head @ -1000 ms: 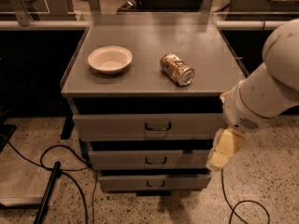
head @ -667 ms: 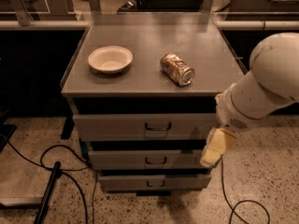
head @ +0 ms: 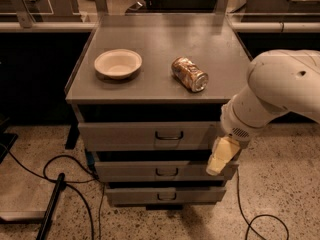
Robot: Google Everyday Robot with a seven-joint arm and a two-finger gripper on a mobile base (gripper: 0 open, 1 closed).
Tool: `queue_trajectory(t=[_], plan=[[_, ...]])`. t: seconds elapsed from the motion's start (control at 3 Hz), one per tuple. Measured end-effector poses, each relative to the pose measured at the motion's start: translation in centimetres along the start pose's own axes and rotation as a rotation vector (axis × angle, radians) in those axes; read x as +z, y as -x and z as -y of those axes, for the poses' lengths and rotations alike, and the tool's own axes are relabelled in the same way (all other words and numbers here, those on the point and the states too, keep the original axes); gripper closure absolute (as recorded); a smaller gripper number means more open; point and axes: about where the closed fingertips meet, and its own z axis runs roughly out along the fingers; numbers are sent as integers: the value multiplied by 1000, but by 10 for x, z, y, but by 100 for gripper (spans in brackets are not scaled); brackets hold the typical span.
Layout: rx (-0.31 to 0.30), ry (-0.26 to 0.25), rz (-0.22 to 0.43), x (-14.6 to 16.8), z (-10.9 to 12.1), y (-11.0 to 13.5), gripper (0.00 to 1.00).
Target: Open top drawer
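Observation:
The top drawer [head: 125, 135] is the widest of three grey metal drawers, its flat front closed, with a small dark loop handle [head: 169, 135] at centre. My gripper [head: 219, 160] hangs from the white arm [head: 277, 91] at the cabinet's right side, in front of the right end of the middle drawer [head: 130, 170]. It sits right of and below the top drawer's handle and does not touch it.
A white bowl [head: 118, 64] and a tipped can [head: 189, 74] lie on the cabinet top [head: 150, 39]. The bottom drawer [head: 135, 194] is shut. Black cables [head: 65, 176] run on the speckled floor at left and right. Dark counters stand behind.
My arm and gripper have moved left, from beside the cabinet's right edge toward the drawer fronts. The drawers, bowl and can have not moved.

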Motion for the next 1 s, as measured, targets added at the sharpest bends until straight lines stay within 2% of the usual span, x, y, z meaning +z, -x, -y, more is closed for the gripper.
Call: queue_trajectory(t=[0.33, 0.67, 1.0], plan=[[24, 18, 12, 10, -5, -3, 0], [61, 33, 10, 36, -11, -10, 0], [106, 15, 6, 59, 1, -20, 0]])
